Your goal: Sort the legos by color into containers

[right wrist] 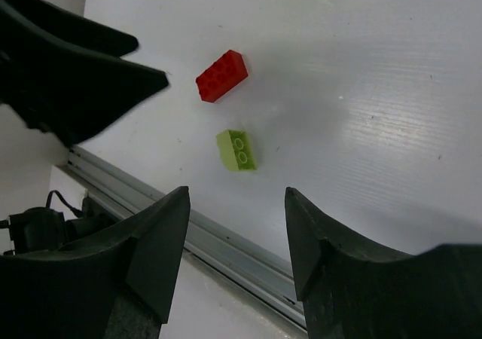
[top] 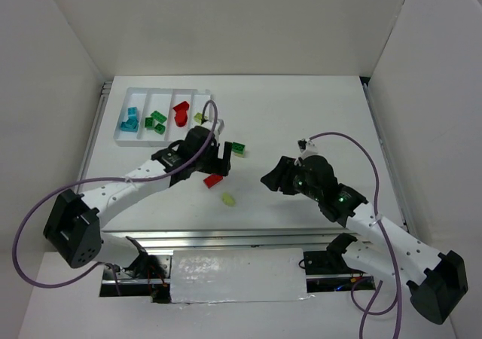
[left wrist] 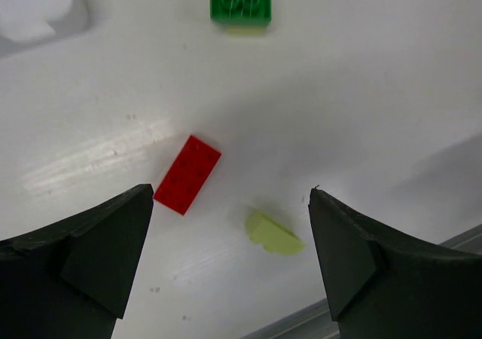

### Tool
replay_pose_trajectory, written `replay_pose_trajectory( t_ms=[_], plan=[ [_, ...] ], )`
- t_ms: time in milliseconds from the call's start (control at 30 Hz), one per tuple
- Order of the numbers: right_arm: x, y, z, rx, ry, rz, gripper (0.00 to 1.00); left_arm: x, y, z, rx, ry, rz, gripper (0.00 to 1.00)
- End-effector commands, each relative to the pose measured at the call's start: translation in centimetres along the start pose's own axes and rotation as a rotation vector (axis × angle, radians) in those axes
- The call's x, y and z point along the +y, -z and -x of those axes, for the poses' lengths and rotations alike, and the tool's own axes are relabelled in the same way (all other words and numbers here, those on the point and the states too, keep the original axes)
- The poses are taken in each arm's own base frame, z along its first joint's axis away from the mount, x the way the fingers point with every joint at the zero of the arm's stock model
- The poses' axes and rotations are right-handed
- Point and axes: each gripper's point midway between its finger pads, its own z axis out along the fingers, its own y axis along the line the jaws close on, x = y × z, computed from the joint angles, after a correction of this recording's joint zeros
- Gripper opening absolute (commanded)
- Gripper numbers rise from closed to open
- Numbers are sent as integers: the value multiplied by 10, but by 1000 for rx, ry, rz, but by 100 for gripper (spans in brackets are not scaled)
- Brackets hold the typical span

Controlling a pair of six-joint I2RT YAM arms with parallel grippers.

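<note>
Red plastic brick [left wrist: 187,174] lies flat on the counter [left wrist: 361,90] just ahead of the left end effector [left wrist: 230,203], long axis skewed across its wide, empty jaws; the right end effector [right wrist: 237,196], parted and empty, stands farther off, so the left arm appears better placed.

A: The tray [top: 169,90]: white, shallow, four long compartments side by side. Contents?
B: Leftmost holds teal bricks [top: 129,119]. Next, green bricks [top: 157,120]. Third, two red pieces [top: 181,113]. Rightmost, one yellow-green brick [top: 199,117]
A: Outside the tray?
B: Three, all past its rightmost compartment, nearer side. The loose green brick [top: 238,149] lies closest, studs up. The loose red brick [top: 213,180] lies farther, flat, askew. The loose yellow-green brick [top: 227,199] is farthest, near the red, apart
</note>
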Motion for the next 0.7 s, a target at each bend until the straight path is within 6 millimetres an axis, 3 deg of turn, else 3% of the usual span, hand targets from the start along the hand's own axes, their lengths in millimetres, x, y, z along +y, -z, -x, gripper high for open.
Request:
replay_pose_trajectory(
  t_ms=[0, 200, 567, 667],
  plan=[
    [17, 14, 8, -16, 35, 67, 61, 4, -10, -37, 91, -71, 27, 96],
    [18, 19, -1, 10, 37, 93, 62, 27, -33, -66, 161, -99, 143, 94],
    [19, 26, -1, 7, 49, 100, 62, 43, -69, -94, 246, -133, 221, 91],
    [19, 27, -1, 4, 51, 102, 62, 50, -75, -98, 262, -113, 242, 83]
  ],
)
